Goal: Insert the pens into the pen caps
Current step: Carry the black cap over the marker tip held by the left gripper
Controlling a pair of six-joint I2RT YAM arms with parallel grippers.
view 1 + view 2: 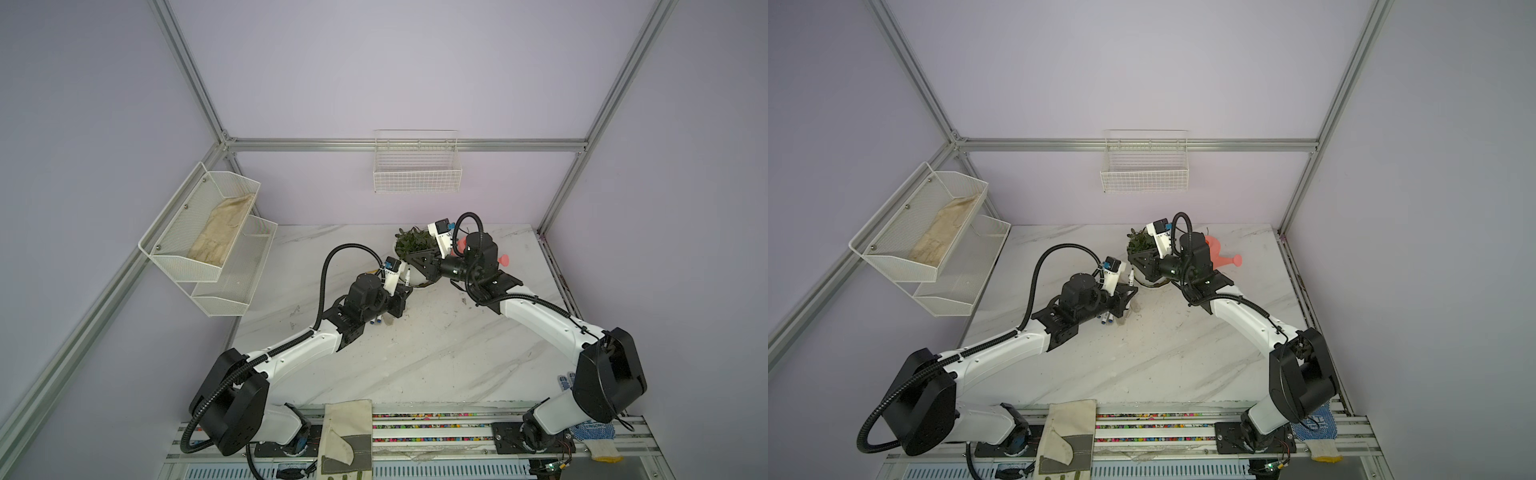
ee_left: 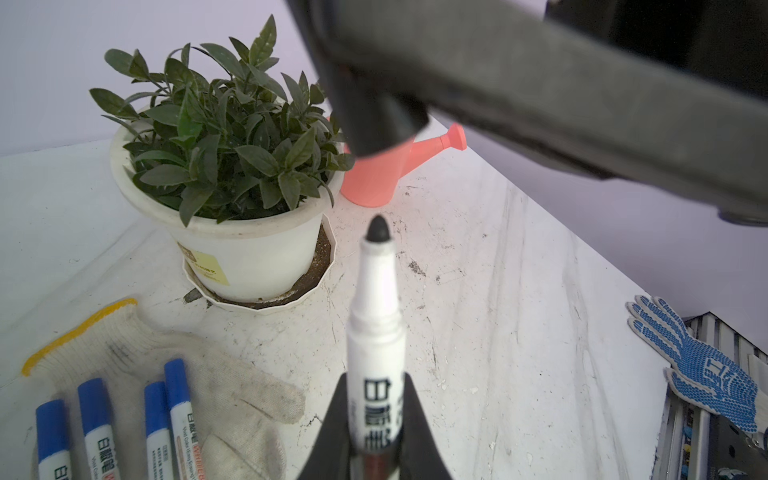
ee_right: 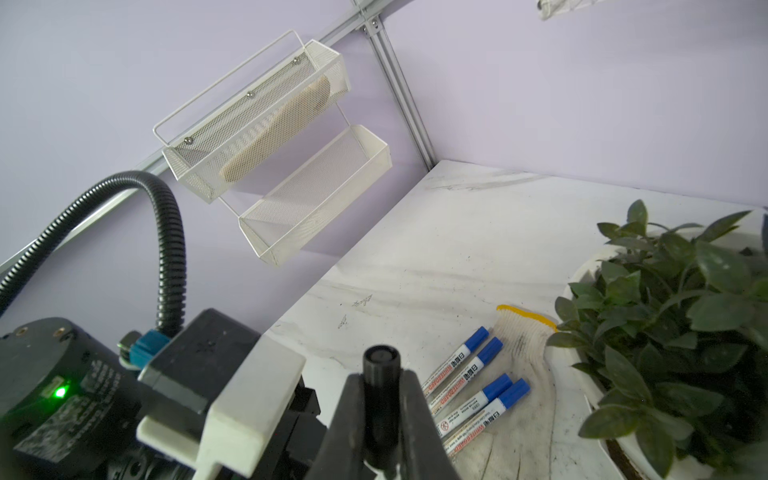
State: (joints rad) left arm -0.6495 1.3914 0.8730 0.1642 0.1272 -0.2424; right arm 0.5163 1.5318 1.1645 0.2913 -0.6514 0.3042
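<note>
Bimanual pen-capping station, wrist and top views. The left gripper (image 2: pixel 376 380) has its fingers clamped on the printed barrel of the uncapped pen (image 2: pixel 376 316), a white marker whose black nib points away from the wrist camera. The right gripper (image 3: pixel 381 388) has its fingers pressed together on the black cap (image 3: pixel 380 359), which stands out beyond the fingertips. In the left wrist view the cap hangs just beyond the nib, roughly in line with it; a gap separates the two, so the pen is not yet seated. In both top views the two grippers meet in mid-air in front of the potted plant (image 2: pixel 249 253), above the marble-patterned table (image 2: pixel 519 332). Four blue-capped pens (image 3: pixel 471 376) lie side by side on the table, partly on a white knitted glove (image 3: pixel 525 374) with a yellow cuff, near the pot. A pink watering can (image 2: pixel 374 183) stands to the right of the pot.
</note>
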